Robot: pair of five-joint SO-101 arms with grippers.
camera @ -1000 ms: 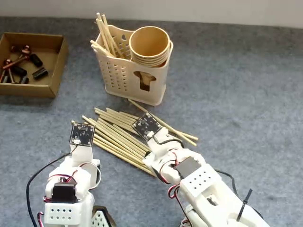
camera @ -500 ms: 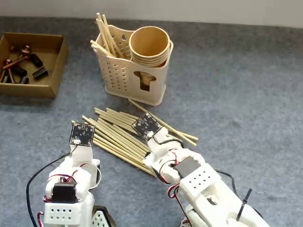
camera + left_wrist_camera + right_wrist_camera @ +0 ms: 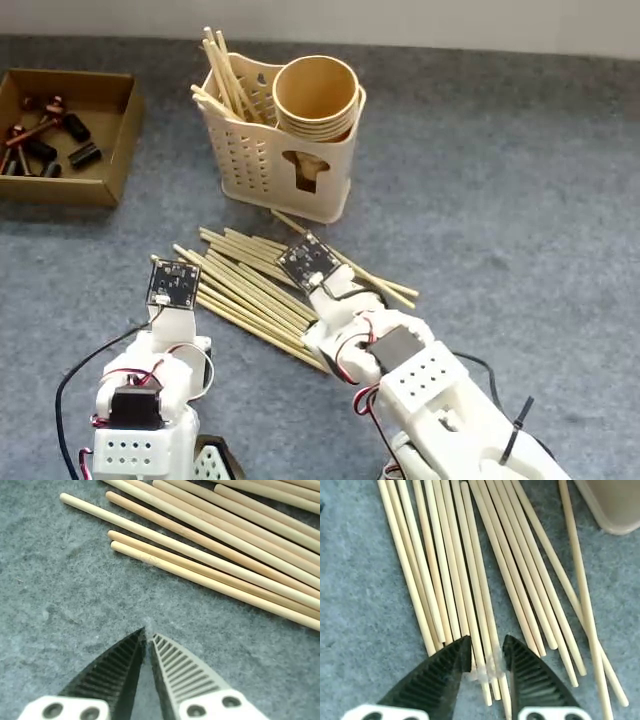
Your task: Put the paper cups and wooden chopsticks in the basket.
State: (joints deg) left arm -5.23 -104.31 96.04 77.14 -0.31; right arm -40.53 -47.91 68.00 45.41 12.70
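Loose wooden chopsticks (image 3: 235,280) before the basket (image 3: 245,160): near ends lay hidden under the right arm (image 3: 345,310). Cardboard box (image 3: 60,190) left of basket: edge-cut, contents (image 3: 45,135) unidentifiably small. Paper cups (image 3: 316,95) inside basket: lower parts concealed.

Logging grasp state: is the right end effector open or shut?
Open: the right end effector straddles a few chopsticks, with a narrow gap.

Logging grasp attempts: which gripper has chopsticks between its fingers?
The right gripper: open, straddling loose chopsticks. The left gripper is shut over bare carpet.
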